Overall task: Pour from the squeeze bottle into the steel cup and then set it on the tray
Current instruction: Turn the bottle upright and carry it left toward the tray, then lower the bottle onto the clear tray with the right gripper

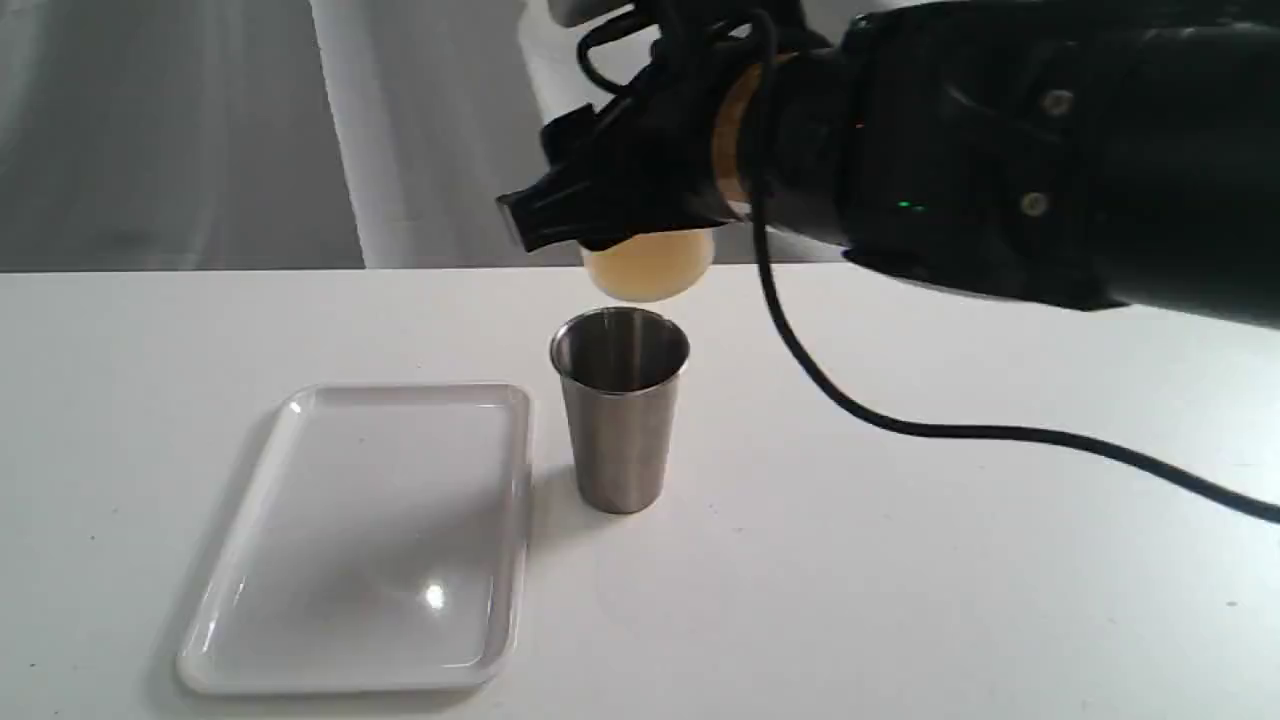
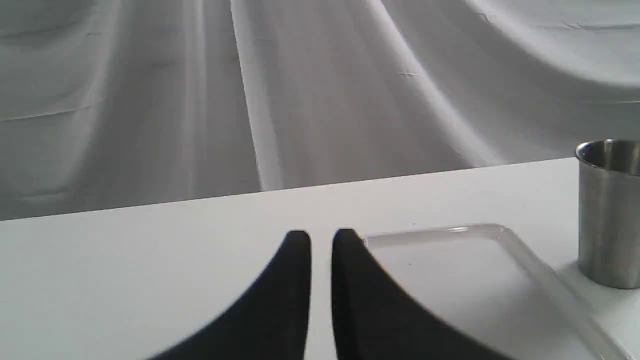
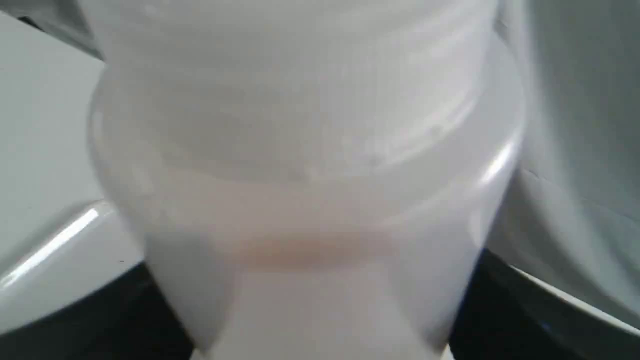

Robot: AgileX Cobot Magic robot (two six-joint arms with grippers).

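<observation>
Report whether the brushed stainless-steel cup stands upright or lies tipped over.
Upright. The brushed stainless-steel cup stands on its narrow base on the white table, its open rim facing up.

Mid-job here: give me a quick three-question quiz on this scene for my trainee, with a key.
1. Multiple choice: the right gripper holds A a sponge, B the squeeze bottle, C a spoon.
2. True or false: the steel cup stands on the tray.
3. Fill the blank: in the exterior view the tray lies to the ___ of the steel cup.
Key: 1 B. 2 False; it stands on the table beside the tray. 3 left.
</observation>
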